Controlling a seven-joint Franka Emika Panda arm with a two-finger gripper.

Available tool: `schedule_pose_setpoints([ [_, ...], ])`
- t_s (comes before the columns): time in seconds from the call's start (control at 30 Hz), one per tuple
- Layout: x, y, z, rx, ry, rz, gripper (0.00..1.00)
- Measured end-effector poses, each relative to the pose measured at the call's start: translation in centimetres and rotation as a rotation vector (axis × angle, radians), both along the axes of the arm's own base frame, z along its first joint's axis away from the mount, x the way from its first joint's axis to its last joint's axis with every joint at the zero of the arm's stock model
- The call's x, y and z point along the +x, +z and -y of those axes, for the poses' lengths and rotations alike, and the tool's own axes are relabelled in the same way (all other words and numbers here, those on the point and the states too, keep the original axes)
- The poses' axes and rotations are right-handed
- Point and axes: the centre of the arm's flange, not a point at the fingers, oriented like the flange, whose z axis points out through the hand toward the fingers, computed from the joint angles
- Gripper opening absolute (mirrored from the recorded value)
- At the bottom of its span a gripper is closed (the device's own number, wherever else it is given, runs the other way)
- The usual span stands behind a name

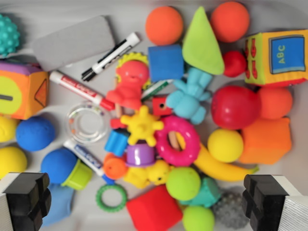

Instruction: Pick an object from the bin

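Dozens of toys crowded the grey plastic bin (62, 9) below you. Your black fingers (25, 195) stood spread wide at the bottom corners, holding nothing, high above the heap, presumably for a free choice. The red foam cube (154, 209) lay between them, near the bottom edge; the yellow plastic banana (219, 168) sat wedged under a round yellow ball.

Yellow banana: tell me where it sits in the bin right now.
The yellow banana lies low on the wrist view's right, under the yellow ball, beside the pink ring.
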Motion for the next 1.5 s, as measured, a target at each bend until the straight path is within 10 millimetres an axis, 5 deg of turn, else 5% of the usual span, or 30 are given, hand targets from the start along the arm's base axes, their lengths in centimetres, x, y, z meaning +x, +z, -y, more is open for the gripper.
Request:
schedule_pose_setpoints([
  [1.5,0.5,-1.7,-1.2,0.005,-0.111,-0.007,1.00],
])
